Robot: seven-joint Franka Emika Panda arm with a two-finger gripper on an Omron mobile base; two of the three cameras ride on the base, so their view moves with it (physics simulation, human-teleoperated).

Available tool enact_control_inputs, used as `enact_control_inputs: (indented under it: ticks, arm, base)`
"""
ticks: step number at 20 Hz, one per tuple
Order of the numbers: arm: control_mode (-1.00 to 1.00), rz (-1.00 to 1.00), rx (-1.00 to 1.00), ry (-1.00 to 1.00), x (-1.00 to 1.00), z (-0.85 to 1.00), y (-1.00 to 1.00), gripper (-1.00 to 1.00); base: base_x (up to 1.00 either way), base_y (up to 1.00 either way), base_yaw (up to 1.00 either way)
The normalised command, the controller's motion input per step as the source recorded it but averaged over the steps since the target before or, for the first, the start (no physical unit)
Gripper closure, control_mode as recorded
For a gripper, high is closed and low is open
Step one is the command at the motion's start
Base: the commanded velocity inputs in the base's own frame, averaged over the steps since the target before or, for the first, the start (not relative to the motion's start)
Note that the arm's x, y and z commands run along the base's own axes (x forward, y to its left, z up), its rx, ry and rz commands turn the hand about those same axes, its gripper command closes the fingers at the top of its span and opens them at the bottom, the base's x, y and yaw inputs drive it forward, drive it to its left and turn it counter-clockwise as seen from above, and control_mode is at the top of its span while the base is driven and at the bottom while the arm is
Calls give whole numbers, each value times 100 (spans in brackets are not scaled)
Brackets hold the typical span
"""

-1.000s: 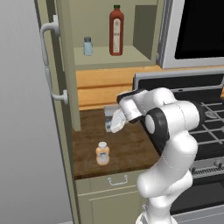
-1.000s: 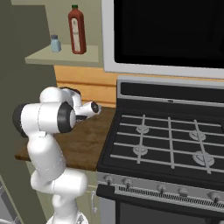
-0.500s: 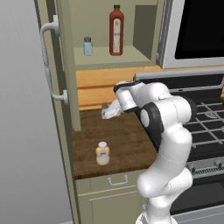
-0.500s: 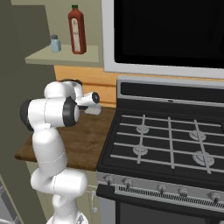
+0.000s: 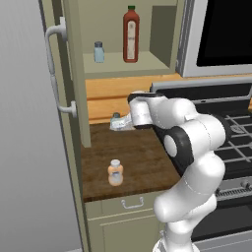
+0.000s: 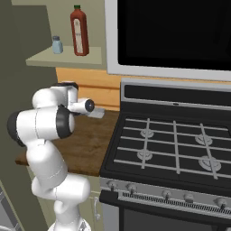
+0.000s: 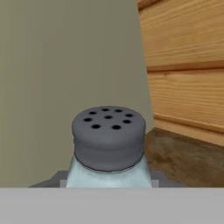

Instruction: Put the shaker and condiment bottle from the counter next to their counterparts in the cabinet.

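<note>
The orange bottle (image 5: 115, 172) stands near the counter's (image 5: 142, 157) front edge; farther back the gripper (image 5: 119, 123) pinches the shaker (image 7: 109, 146); beyond, on the cabinet (image 5: 128, 63) shelf, stand another shaker (image 5: 99, 51) and a red bottle (image 5: 130, 34)

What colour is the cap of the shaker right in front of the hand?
Dark grey cap with small black holes, clearest in the hand view.

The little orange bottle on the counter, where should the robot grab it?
Probably around its body, below the whitish cap. The orange bottle stands upright on the counter with open wood all around it, so the gripper could come at it level from the side, fingers on either flank. It is short and squat, so a low grip should keep it steady. The gripper holds the shaker right now.
</note>
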Motion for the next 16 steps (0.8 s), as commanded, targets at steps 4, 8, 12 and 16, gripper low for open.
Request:
enact_control_inputs:
  ticks: [4, 8, 12, 16]
  arm:
    - [-100, -25, 13, 4, 0, 36, 38, 100]
    - [-100, -16, 3, 0, 0, 11, 34, 100]
    - [-100, -8, -1, 0, 0, 0, 12, 100]
    - [-100, -12, 0, 0, -41, 0, -4, 100]
  base:
    - [0, 0, 0]
    - [0, 0, 0]
    - [0, 0, 0]
    - [0, 0, 0]
